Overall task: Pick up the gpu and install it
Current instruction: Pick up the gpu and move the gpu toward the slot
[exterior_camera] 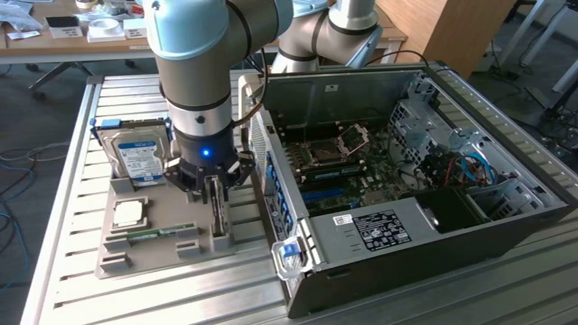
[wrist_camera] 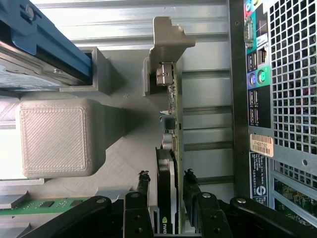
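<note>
Slatted table, PC case at the exterior view's right. Gpu stands on edge in tray, lower left. Tool part open, straddling gpu, gripping nothing. Probably best: centre fingers, descend straight, clamp flat faces squarely.

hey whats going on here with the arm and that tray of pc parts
The robot arm's gripper is lowered over the gpu, a thin dark expansion card with a pale metal end bracket, which stands on edge in a grey printed parts tray. The jaws are open on either side of the card, not closed on it, so it is not lifted yet. The open black computer case sits beside the tray, on the exterior view's right.
</note>
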`<state>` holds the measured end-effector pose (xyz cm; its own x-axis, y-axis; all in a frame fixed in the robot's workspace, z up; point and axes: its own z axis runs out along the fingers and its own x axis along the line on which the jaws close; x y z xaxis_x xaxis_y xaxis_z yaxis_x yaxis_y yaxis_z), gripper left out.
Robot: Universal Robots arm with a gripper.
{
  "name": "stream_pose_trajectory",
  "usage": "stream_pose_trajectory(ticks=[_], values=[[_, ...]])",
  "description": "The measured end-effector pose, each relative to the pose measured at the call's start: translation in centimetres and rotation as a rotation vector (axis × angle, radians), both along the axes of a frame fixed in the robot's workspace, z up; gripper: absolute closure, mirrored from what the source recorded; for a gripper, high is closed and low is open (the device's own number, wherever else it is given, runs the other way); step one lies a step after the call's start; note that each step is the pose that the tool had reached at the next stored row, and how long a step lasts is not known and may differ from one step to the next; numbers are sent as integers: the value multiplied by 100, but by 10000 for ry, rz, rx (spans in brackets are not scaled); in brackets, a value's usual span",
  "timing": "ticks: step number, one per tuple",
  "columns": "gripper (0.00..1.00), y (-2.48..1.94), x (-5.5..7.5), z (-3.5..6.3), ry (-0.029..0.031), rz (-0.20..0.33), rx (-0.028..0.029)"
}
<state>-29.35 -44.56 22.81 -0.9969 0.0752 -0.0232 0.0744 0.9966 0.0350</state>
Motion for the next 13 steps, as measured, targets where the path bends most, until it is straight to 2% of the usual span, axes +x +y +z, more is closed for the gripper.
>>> stream_pose_trajectory(ticks=[9,11,13], values=[[60,0,0,0,0,0,0],[72,0,0,0,2,0,-1],[73,0,0,1,1,0,-1]])
